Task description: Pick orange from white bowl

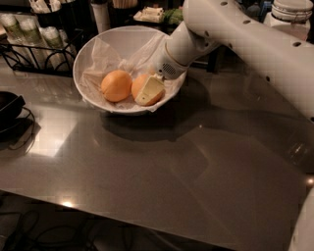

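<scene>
The white bowl [98, 49], lined with crumpled white paper, stands at the back left of the grey table. Two oranges lie side by side in it. The deeper-coloured orange [138, 87] is on the left; its paler twin [116, 85] touches it on the right. My gripper [145, 91] reaches down from the white arm at upper right into the bowl and is part open at the right orange. One cream finger [150, 90] lies flat on the orange's front; the other is hidden behind it. The orange rests low in the bowl.
A small black dish [7, 107] sits at the table's left edge. A black wire rack [29, 51] with bottles stands behind the bowl on the left. Cups and a white jar [292, 12] line the back. The table's front edge [147, 218] runs across the bottom.
</scene>
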Robot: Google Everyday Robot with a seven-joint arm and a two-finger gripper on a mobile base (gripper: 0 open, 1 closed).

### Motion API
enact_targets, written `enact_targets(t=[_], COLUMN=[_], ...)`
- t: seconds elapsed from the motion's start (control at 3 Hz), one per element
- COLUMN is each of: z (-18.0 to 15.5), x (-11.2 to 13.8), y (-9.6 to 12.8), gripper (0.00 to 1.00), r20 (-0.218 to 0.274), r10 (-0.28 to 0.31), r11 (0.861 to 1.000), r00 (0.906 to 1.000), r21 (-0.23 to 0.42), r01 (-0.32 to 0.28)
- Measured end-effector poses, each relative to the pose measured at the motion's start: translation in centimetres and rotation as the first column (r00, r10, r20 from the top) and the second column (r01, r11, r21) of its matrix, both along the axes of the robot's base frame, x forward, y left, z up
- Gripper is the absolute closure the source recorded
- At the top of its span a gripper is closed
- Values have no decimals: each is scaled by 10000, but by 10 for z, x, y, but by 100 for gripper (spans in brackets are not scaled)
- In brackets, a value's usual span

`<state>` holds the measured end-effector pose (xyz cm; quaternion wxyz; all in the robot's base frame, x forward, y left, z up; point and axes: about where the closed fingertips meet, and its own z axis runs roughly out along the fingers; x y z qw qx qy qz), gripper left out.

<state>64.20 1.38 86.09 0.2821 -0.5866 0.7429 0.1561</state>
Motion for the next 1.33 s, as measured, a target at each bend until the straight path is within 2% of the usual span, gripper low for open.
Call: enact_targets(t=[0.33, 0.67, 1.0, 1.33], z=[-7, -14, -14, -16], x=[1, 2, 2, 3], y=[0, 0, 0, 0], gripper=[35, 44, 57, 77], r20=[-136, -243, -294, -305], r10=[-51, -104, -155, -205], r11=[10000, 9999, 9999, 9998], r00=[9999, 9997, 9994, 9993], r21=[-11, -26, -35, -27], r01=[51, 103, 154, 204])
